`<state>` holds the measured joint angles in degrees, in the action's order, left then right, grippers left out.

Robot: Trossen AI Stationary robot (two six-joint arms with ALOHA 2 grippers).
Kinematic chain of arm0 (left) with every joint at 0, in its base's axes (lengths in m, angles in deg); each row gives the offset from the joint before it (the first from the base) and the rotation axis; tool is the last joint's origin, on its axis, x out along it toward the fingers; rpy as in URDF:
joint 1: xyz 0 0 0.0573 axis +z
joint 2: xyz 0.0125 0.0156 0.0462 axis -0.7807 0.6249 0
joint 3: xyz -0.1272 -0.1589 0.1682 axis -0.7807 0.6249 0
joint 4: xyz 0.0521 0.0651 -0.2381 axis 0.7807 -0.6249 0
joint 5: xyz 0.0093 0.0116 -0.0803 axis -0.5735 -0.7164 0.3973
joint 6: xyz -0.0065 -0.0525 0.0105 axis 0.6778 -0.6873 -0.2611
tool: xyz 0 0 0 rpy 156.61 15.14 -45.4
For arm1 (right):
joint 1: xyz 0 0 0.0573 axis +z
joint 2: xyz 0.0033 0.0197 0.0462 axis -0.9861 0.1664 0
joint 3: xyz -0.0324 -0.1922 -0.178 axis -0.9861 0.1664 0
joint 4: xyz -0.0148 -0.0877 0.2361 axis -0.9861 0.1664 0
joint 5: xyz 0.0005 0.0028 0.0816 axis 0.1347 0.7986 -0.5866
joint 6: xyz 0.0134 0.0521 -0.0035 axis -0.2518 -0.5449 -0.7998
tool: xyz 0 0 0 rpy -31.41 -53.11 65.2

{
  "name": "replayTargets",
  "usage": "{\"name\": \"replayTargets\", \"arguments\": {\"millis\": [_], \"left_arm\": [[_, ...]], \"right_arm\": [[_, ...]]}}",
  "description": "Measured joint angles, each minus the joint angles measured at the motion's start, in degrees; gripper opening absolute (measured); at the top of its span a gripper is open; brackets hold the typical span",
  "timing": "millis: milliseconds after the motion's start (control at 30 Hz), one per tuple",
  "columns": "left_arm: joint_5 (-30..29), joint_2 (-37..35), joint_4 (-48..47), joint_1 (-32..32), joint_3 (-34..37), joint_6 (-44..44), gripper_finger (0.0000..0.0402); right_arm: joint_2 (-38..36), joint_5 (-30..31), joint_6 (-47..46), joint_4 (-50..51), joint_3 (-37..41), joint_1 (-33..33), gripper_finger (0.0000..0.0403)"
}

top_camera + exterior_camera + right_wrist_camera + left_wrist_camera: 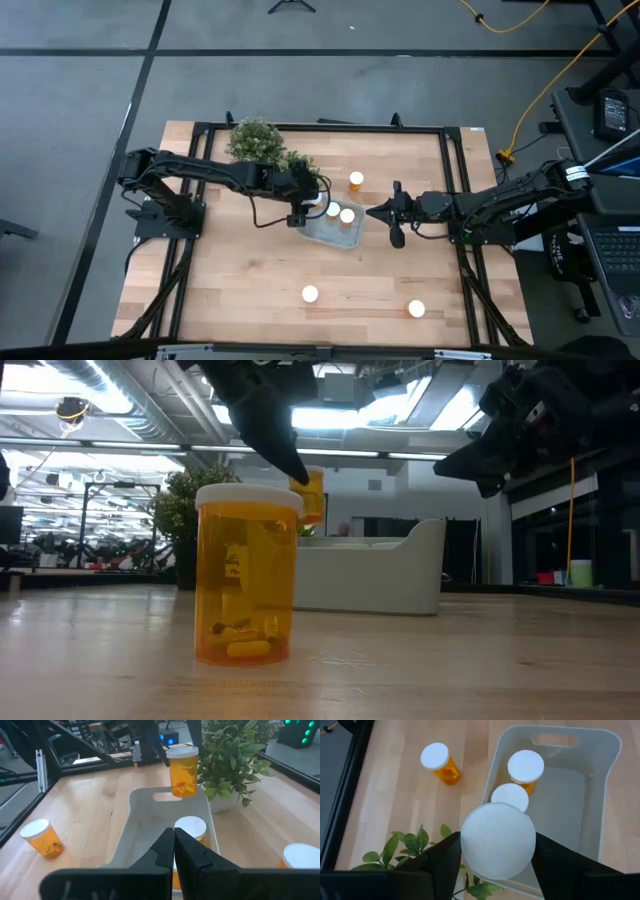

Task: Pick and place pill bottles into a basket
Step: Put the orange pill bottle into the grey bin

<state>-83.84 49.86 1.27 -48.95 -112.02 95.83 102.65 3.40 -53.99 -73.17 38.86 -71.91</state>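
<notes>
Small orange pill bottles with round white caps number six in the high view. One bottle (182, 770) hangs in the air over the basket edge, held by its sides in the left gripper (495, 857), whose dark fingers press on both sides of it. Two more bottles (340, 213) stand inside the pale grey-blue plastic basket (331, 235), which sits near the middle of the light wooden table (240, 290). One bottle (356, 180) stands on the table just past the basket, on the far side. Two bottles stand near the front edge of the table, one (310, 294) near the middle and one (416, 309) more to the right. They are well apart from the basket.

The right gripper (372, 212) waits beside the basket, on its right side, with its two fingers pressed together and nothing in them.

Two green bushy potted plants stand at the back of the table, near the left arm.
</notes>
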Motion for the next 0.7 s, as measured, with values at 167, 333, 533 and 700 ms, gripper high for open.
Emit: {"name": "replayTargets", "arguments": {"millis": [167,333,533,700], "left_arm": [[0.02,1.93,0.72,0.0,-0.03,-1.41,0.0217],[0.22,4.81,0.7,0.0,-0.04,-1.15,0.0217],[-0.07,7.82,0.89,0.0,-0.04,-1.06,0.0217],[-0.16,9.09,1.69,0.0,0.0,-1.06,0.0217]], "right_arm": [[0.0,0.0,0.12,1.66,0.0,-0.02,0.0017],[0.19,-0.02,-0.93,3.8,0.02,0.0,0.0016],[0.22,0.0,-1.17,3.66,0.02,-0.01,0.0016],[0.22,0.0,-1.13,3.7,0.02,-0.02,0.0016]]}}
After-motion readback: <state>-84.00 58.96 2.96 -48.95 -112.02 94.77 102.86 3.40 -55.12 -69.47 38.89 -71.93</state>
